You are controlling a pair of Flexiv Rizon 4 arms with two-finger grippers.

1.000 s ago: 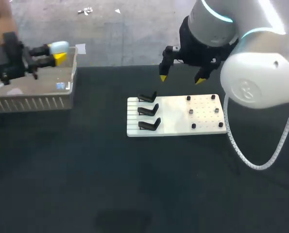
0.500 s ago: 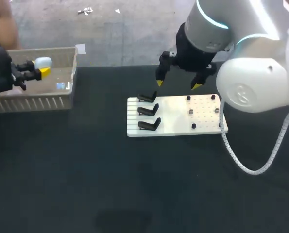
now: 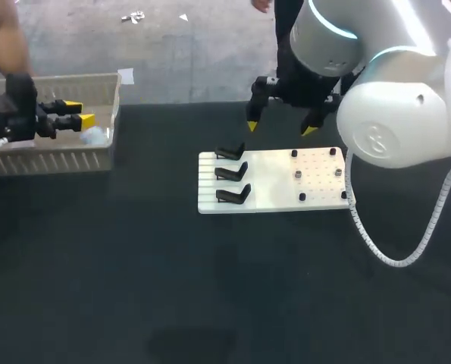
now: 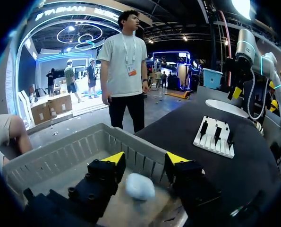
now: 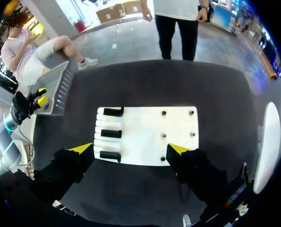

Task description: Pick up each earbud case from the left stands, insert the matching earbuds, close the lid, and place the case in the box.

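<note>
At centre, white board (image 3: pixel 274 182) with three black stands (image 3: pixel 231 173) bare; just past it at 12 o'clock, right gripper (image 3: pixel 280 127) splayed wide, empty, seemingly parked clear; far at 10 o'clock, left gripper (image 3: pixel 79 112) spread apart over box (image 3: pixel 58 161), pale blue case (image 3: pixel 95 136) lying loose inside, apparently delivered.

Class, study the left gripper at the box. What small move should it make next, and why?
Probably raise the left gripper straight up, clear of the box. Its fingers stand open, and the pale blue case lies on the box floor between them, touching neither.
</note>
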